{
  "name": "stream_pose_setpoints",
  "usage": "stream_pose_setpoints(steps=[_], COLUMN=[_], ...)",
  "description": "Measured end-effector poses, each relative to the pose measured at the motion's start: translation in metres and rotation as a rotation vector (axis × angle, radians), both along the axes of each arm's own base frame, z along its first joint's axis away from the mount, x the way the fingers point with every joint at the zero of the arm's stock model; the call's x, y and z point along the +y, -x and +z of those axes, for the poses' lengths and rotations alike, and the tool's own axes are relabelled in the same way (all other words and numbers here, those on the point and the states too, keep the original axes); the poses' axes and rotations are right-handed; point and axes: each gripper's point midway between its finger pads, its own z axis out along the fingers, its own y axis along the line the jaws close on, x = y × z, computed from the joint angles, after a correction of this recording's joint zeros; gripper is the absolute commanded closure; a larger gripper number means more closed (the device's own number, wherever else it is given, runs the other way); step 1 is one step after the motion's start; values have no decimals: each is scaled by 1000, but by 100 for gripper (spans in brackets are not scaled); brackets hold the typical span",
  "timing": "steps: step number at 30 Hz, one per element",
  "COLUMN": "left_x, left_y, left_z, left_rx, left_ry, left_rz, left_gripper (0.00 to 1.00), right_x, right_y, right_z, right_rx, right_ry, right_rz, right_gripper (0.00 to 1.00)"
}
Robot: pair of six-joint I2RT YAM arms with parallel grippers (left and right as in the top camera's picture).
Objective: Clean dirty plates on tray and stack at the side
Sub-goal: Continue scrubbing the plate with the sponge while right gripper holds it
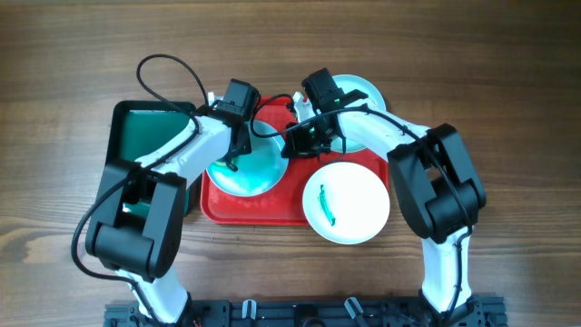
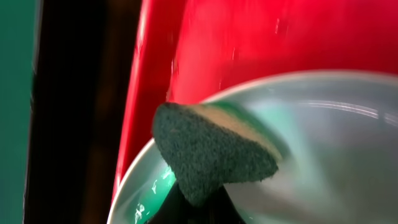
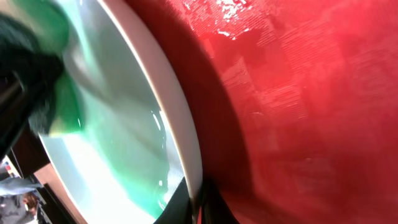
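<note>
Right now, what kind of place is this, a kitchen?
Probably a robot test bench, not a kitchen: two robot arms stand at a wooden table, one holding a sponge on a plate over a red tray.

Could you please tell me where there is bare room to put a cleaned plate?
Bare wood lies right of the right arm and left of the green tray. The red tray is crowded: left gripper with sponge on teal plate, right gripper on its rim, smeared plate overlapping the tray's right edge.
</note>
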Motion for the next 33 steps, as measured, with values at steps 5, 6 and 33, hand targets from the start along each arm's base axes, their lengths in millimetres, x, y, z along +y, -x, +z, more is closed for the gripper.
stream_pose_setpoints(steps=[5,6,33], left_x=[-32,-41,-72], left_y=[-30,-33,80], left_z=[2,3,-7], left_rx=[-113,-120,389], left_ry=[202,256,424], left_rz=[6,-7,-400], left_gripper=[96,96,96], right_x=[-2,-2,1], right_y=[-2,-2,3], right_z=[0,0,0], right_rx=[10,10,5], right_ry=[3,3,-3], right_rz=[-21,-23,11], right_gripper=[96,96,96])
